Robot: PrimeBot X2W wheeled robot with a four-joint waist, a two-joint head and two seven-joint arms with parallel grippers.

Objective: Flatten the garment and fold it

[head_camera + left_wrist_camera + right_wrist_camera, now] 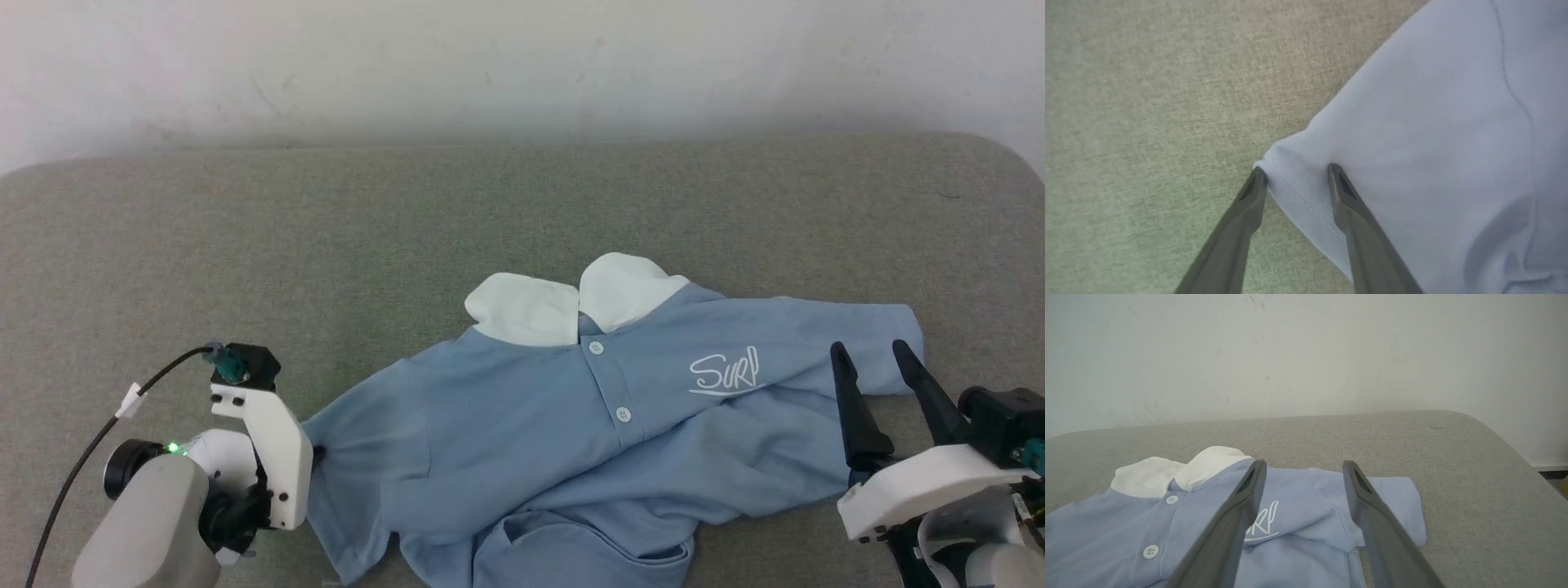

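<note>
My light blue polo shirt (pixel 522 425) lies face up across the lower middle of the head view, rumpled, its bottom bunched into folds at the lower edge. The white collar (pixel 571 302) spreads flat in two soft lobes above a placket with two white buttons (pixel 597 348), and a white cursive logo (pixel 725 373) runs across the chest. The knit is a fine piqué. At lower left my left gripper (pixel 1297 170) straddles the stitched hem corner of one sleeve (pixel 1412 122), fingers apart, one at the fabric's edge and one pressing on top. At lower right my right gripper (pixel 868 347) stands spread wide over the other sleeve, holding nothing. Beneath is a grey-green woven pad (pixel 245 229) with rounded corners, against a scuffed pale wall (pixel 522 65).
</note>
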